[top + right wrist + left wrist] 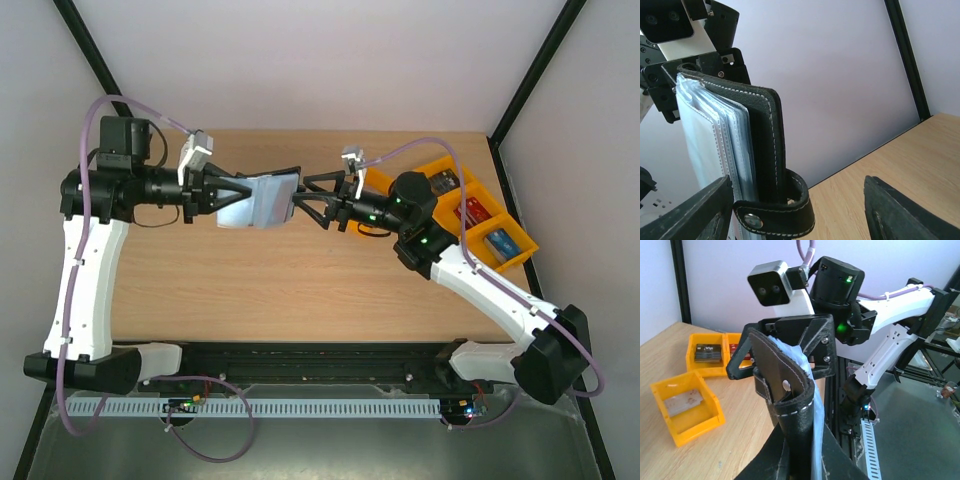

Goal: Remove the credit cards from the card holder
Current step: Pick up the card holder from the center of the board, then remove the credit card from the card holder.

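While the left gripper point(243, 196) is clamping the stitched black leather card holder point(268, 201), the right gripper point(302, 196) is gaping wide.

Matt black stitched leather card holder point(765, 145); glossy clear plastic pockets point(700, 140); smooth wood-grain table point(300, 300); shiny orange plastic trays point(700, 427).

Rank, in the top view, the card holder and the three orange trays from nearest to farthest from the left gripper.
1. Card holder, clamped by the left gripper.
2. Rear orange tray, far right.
3. Middle orange tray, beside it.
4. Front orange tray, right edge.
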### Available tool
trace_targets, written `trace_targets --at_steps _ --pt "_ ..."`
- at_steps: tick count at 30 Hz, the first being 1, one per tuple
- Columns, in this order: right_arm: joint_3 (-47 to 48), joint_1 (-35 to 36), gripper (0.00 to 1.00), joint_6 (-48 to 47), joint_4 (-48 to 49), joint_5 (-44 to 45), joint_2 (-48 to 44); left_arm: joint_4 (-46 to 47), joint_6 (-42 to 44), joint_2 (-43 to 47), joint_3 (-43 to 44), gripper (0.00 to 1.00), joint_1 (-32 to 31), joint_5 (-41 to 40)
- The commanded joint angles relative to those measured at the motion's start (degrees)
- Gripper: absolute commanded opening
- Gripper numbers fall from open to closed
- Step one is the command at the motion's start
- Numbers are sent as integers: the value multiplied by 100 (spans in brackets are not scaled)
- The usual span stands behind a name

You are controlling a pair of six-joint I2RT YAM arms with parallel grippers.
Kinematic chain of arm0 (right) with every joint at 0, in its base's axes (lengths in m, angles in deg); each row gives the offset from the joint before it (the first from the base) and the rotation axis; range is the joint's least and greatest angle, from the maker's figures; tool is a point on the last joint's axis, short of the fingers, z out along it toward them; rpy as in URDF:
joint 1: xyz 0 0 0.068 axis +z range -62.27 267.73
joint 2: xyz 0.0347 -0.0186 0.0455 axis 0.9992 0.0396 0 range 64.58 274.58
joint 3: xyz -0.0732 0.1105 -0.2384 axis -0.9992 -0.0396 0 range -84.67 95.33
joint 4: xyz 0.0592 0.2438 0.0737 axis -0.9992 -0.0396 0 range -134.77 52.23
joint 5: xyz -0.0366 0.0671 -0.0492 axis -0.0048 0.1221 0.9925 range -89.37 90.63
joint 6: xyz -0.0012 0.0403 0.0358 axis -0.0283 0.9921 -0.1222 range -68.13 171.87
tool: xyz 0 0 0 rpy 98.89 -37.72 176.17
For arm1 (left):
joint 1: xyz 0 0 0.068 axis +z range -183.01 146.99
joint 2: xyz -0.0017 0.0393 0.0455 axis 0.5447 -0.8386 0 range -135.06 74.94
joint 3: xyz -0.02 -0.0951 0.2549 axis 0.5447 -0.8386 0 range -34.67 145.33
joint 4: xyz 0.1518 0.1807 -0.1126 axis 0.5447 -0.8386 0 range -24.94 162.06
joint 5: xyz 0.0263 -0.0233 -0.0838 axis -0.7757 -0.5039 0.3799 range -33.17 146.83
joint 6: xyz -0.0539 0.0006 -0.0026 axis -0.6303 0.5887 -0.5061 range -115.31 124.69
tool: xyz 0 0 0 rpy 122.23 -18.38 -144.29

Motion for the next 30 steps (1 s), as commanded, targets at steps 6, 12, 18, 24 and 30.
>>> trace_targets --at_steps 6,12,18,24,30 --pt "96 215 57 -232 363 -203 259 -523 591 48 187 2 -112 372" --pt "212 464 61 -320 377 -302 409 -527 637 48 131 2 -166 322" --pt "334 617 77 -223 550 -455 532 -458 694 83 -149 2 -186 255" --pt "361 673 83 250 1165 -786 714 -396 702 135 -414 2 -189 432" --pt "522 766 17 584 1237 -734 862 994 -933 237 -1081 2 -186 -56"
